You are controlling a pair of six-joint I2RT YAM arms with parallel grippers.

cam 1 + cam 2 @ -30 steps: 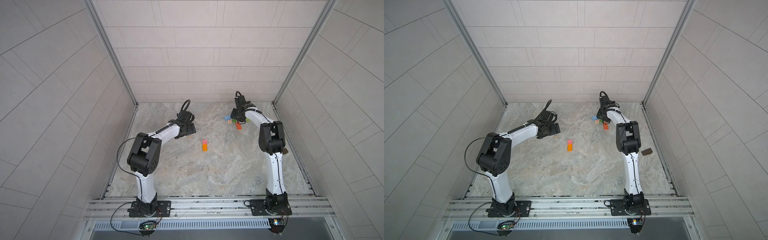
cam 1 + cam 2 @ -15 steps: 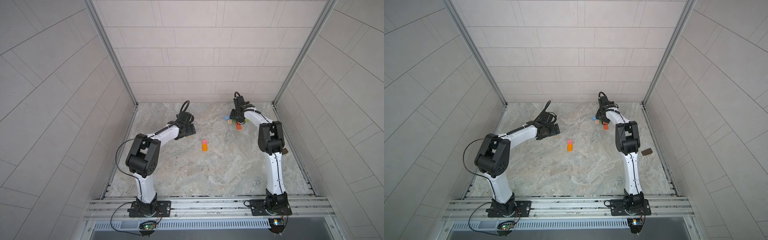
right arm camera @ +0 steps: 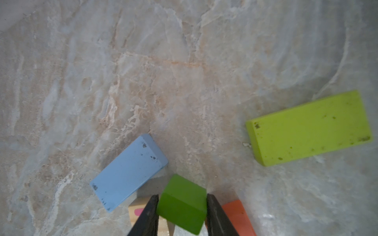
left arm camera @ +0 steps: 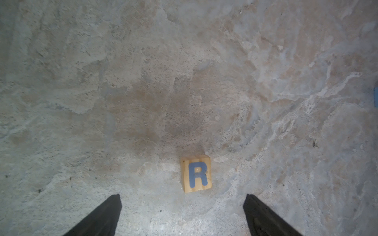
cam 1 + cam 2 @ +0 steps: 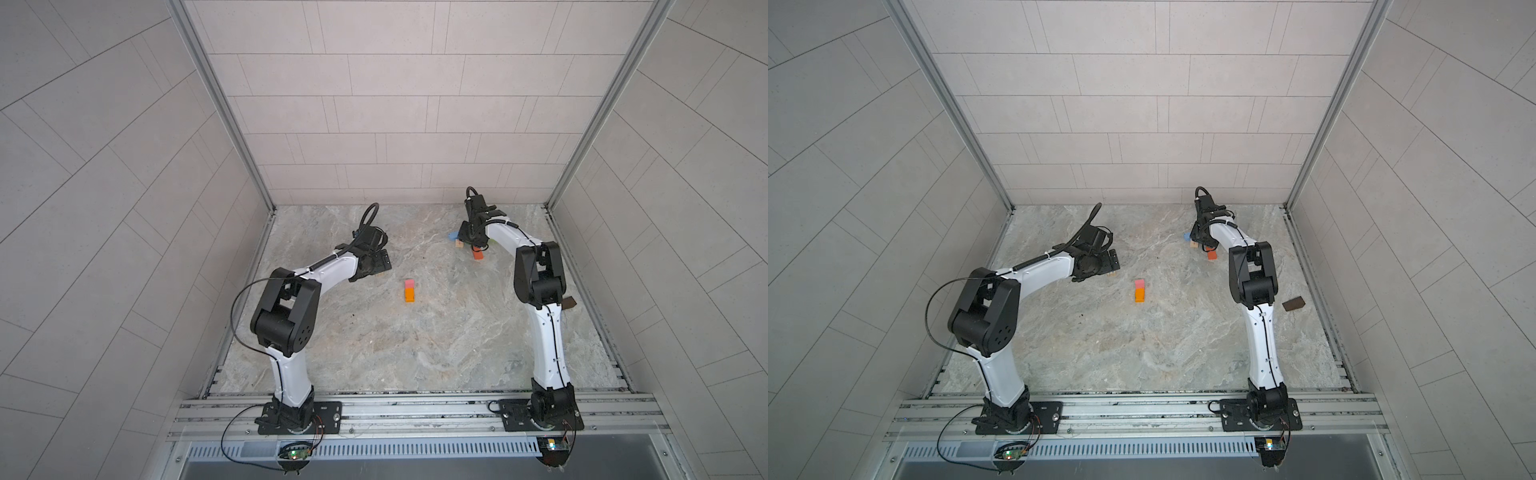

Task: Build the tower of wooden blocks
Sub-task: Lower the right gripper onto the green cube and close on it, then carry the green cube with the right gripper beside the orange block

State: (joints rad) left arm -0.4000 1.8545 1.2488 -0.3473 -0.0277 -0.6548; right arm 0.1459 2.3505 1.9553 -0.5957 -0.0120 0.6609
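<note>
- Left hand (image 4: 182, 197) spread wide, empty; tan R cube (image 4: 196, 175) on tabletop (image 4: 143, 81) just beyond its fingertips.
- Right hand (image 3: 182, 196) clamps green block (image 3: 184, 206), two o'clock from the pink-on-orange tower (image 5: 409, 291).

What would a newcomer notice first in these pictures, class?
The green block gripped in the right tool, near a blue block and a lime block. In the middle, a small tower, pink on orange, stands alone. The open left tool hangs over a tan R cube.
</note>
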